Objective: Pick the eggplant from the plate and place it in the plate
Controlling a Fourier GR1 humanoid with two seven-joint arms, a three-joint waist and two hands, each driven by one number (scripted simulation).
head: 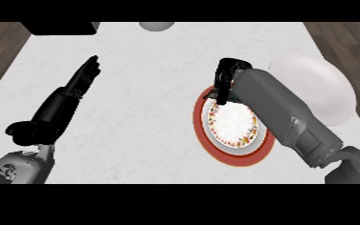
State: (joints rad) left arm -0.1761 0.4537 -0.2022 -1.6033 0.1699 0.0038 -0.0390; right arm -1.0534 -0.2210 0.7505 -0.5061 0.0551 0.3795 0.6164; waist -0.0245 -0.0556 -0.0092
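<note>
Tabletop (141, 124): pale marble-look stone, white with faint grey mottling, smooth and matte. Dark wood-grain flooring shows past its far left and far right corners.

Patterned plate (235, 124): round, glossy, with a broad red outer rim, then a white ring, then a band of small red-and-yellow flecks around a speckled white centre. It sits right of the middle of the tabletop.

White plate (320, 88): plain, smooth, unpatterned, appearing taller than wide, just beside the patterned plate on its far right side and partly hidden behind the right forearm.

Right hand (225, 78): black, glossy, on a thick grey cylindrical forearm that crosses over the patterned plate from lower right. Fingers are curled downward at the plate's far left rim; what they enclose is hidden, so I cannot tell whether they grip anything.

Eggplant: not visible anywhere; its place cannot be told, possibly concealed under the right hand.

Left hand (77, 88): black, fingers straight and together, pointing up and away, resting over the tabletop at left, holding nothing.

Far edge: a black boxy object (60, 27) at left and a grey rounded object (156, 25) near centre, both cut off.
</note>
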